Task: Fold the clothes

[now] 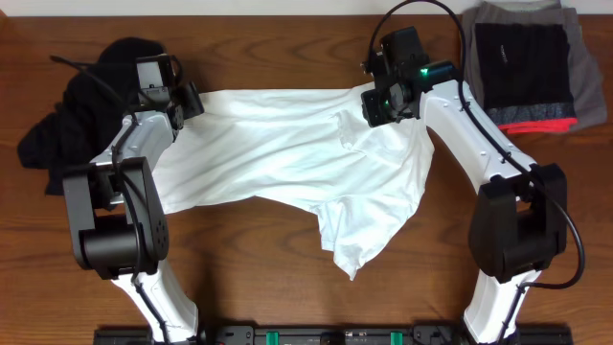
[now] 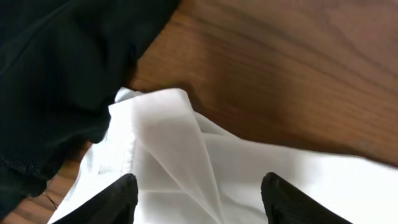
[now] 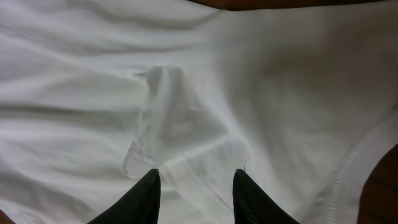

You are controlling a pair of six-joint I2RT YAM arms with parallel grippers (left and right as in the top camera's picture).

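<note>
White T-shirt (image 1: 287, 144) rumpled on brown wood table (image 1: 287, 38), black garment (image 1: 57, 134) beside

Black garment (image 1: 53, 134): partly covered by the left arm (image 1: 142, 136), outline incomplete. Folded stack (image 1: 525, 67) at far right: cut by the top edge. White T-shirt (image 1: 287, 144): overruns both wrist views.

1. Table (image 1: 287, 278): brown wood-grain top with darker streaks; some bare wood along its near side.
2. Folded grey garment (image 1: 586, 67): lies flat at the table's far right corner, the bottom layer of a small stack.
3. Folded black piece (image 1: 522, 67): rests on the grey garment at that same table corner, within its outline; red band (image 1: 538, 126) along its near edge.
</note>
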